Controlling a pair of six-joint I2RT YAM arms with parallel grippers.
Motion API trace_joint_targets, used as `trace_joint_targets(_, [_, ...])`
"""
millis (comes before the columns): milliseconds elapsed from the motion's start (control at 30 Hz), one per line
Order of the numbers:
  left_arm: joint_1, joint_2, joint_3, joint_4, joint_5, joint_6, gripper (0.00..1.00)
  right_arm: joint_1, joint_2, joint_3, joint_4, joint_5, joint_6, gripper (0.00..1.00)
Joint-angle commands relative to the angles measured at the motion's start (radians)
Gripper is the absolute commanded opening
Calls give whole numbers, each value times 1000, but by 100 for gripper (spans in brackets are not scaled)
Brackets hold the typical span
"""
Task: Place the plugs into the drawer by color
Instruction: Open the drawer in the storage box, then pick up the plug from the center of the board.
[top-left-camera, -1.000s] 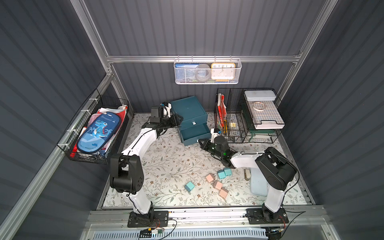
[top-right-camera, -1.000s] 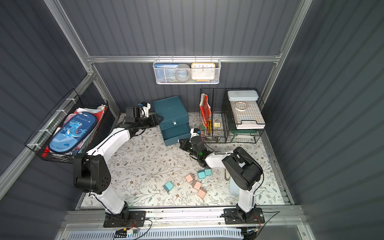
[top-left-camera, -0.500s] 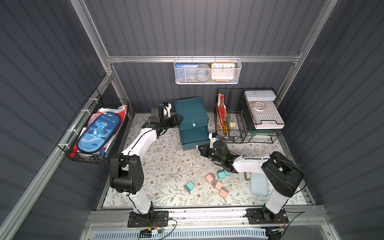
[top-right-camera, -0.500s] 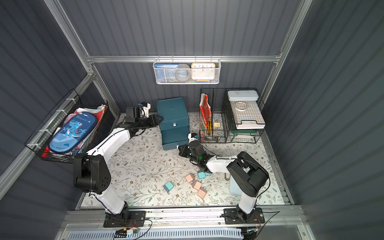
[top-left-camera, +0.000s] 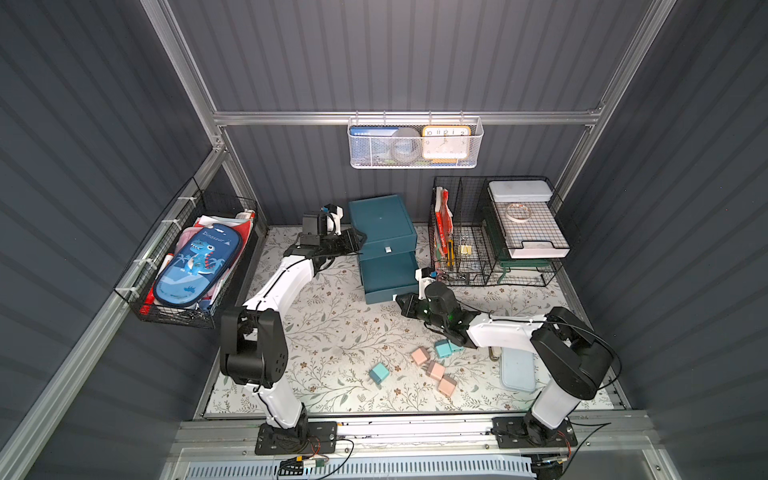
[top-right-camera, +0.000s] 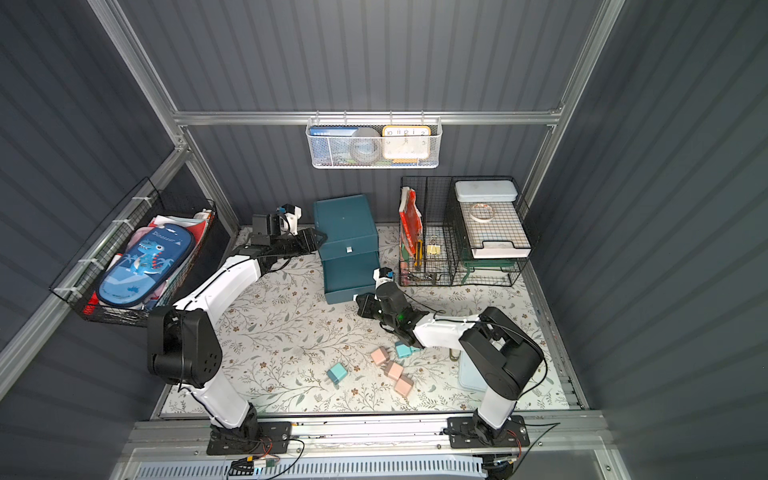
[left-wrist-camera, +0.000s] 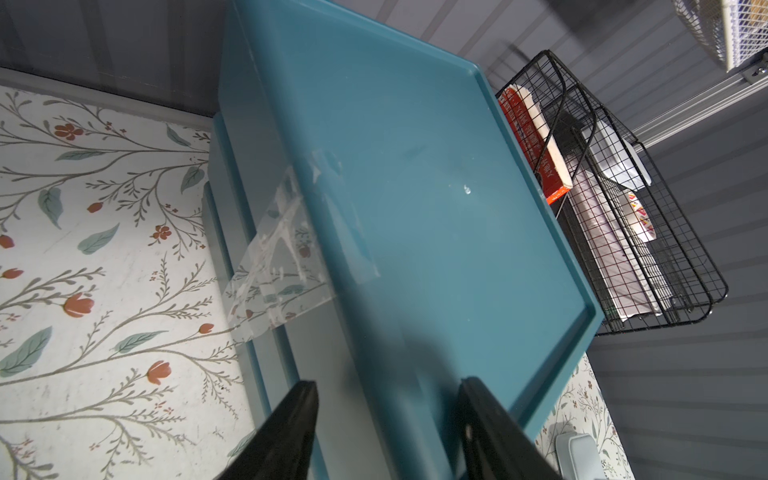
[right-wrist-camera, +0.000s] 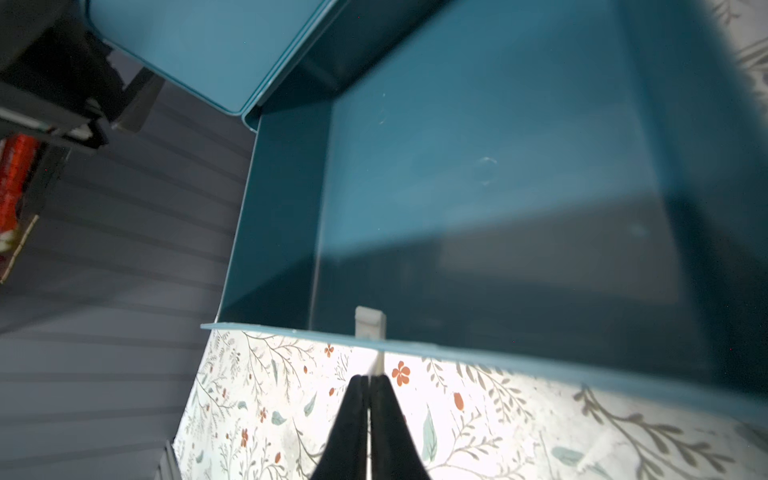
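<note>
Right gripper — the fingers are drawn to a thin slit, with their tips at the end of the white pull tab. Whether the tab is pinched cannot be told. The tab belongs to the open drawer, which is pulled out toward the near side of the teal drawer cabinet. The cabinet stands at the far centre of the floral mat.

Left gripper — the fingers are spread apart and straddle the cabinet's upper left edge. Contact cannot be told.

Three pink plugs and the light blue plugs lie on the mat near the front, right of centre, well apart from the open drawer.
</note>
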Motion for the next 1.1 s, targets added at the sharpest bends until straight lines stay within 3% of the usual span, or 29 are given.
trace_joint_targets(0, [5,53,18,-99,-61,25,59,9,-32,36,-107,-6,-70,17])
trace_joint_targets(367, [9,64,37,-101,-70,20,60,9,-208,49,-265,60,-183,30])
trace_joint_targets(567, [9,62,49,-106,-64,24,66,-23,-306,99,-403,140,-301,37])
trace_joint_targets(767, [10,74,70,-123,-49,15,66,-51,-330,160,-592,95,-404,38])
trace_joint_targets(933, [10,49,71,-117,-42,20,70,49,-422,69,-763,159,-400,39])
trace_joint_targets(1067, [10,17,52,-99,-49,45,86,167,-474,-9,-863,264,-337,42])
